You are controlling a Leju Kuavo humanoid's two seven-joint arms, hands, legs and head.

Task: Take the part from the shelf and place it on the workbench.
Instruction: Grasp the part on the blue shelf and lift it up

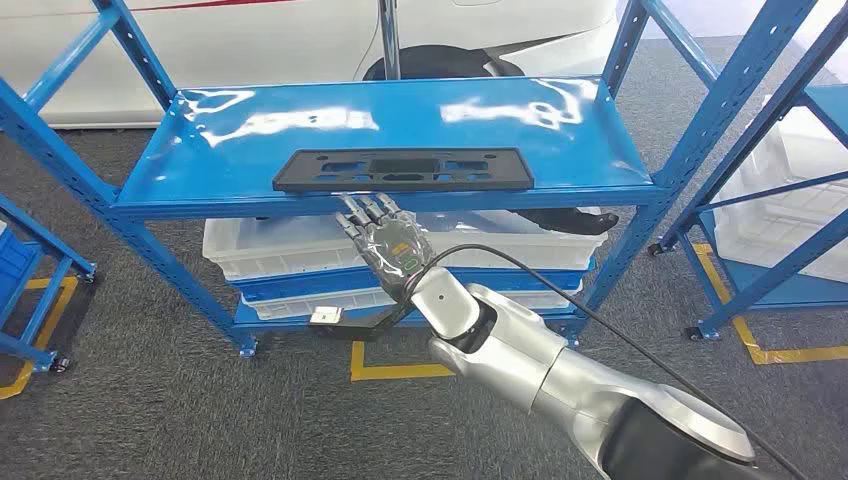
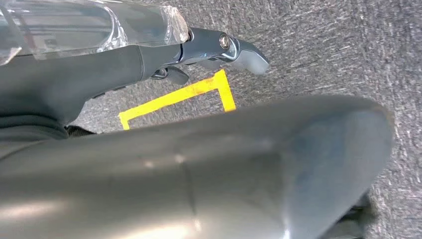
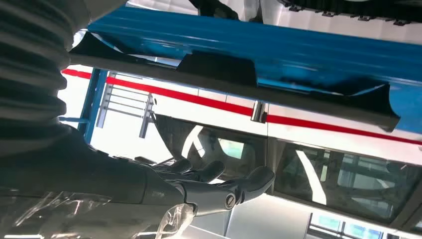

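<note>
The part point(image 1: 400, 168) is a long flat black plastic panel with cut-outs, lying along the front edge of the blue shelf point(image 1: 250, 130). My right hand point(image 1: 385, 240) reaches forward from above shelf height with its fingers point(image 1: 365, 205) stretched out, their tips in front of and above the shelf's front lip, near the middle of the part. It holds nothing. In the right wrist view the part point(image 3: 224, 69) runs edge-on against the blue shelf, apart from my outstretched right hand point(image 3: 219, 184). My left hand point(image 2: 219, 47) hangs over the floor, fingers extended and empty.
White bins point(image 1: 300, 250) stand on the lower shelf levels, with another black piece point(image 1: 570, 220) lying on them. A second blue rack point(image 1: 780, 200) stands to the right and a third one at the far left. Yellow tape point(image 1: 395, 370) marks the grey carpet. A white car point(image 1: 250, 40) is behind.
</note>
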